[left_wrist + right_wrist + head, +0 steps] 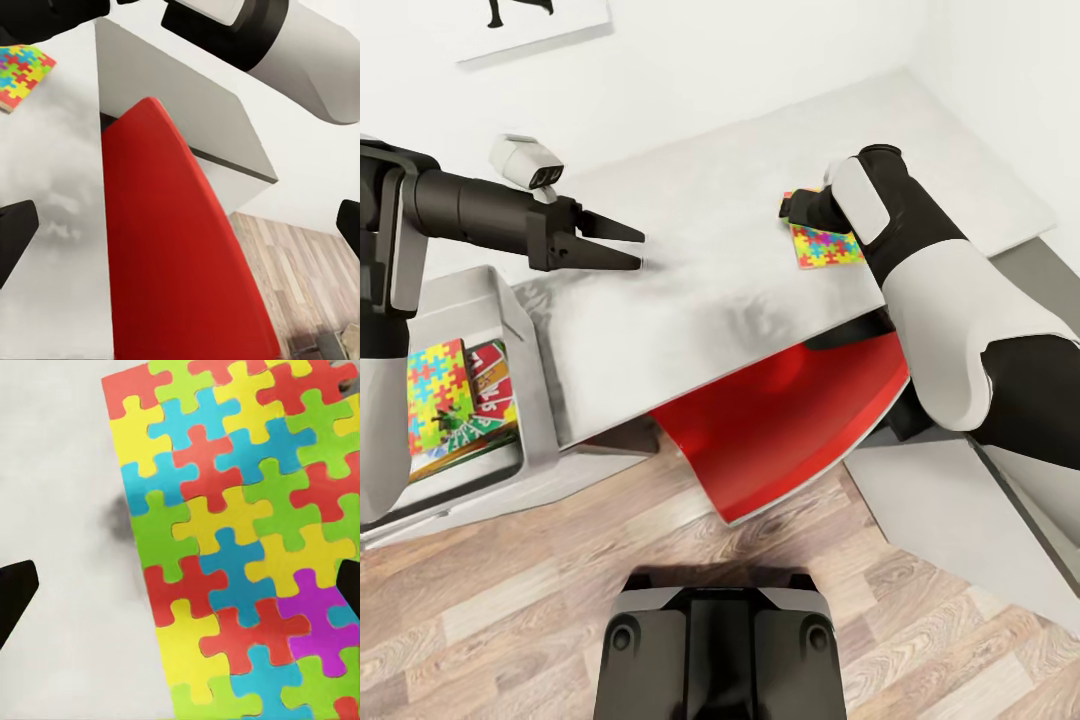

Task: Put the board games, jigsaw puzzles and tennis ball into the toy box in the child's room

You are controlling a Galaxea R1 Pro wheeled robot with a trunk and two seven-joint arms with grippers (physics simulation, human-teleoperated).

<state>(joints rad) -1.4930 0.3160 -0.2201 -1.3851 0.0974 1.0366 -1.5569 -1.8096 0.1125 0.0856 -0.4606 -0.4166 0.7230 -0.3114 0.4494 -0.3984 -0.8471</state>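
Grey tabletop (710, 270) with 1 jigsaw puzzle (823, 246) lying flat on it, under the right claw (792, 207).

The right claw's fingers are seen spread, one over bare tabletop and one over the puzzle, not touching it. The left claw (622, 247) is held spread above bare tabletop. A second puzzle (438, 394) is seen lying on a board game (488, 384) inside the toy box (530, 370). A red chair (780, 420) is tucked under the tabletop.

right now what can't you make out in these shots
- Toy box, head view: the left arm covers part of it; a jigsaw puzzle hides most of the board game below.
- Jigsaw puzzle on the table: the right arm hides its far edge and the right tool.
- Right wrist view: puzzle cut off by the frame.
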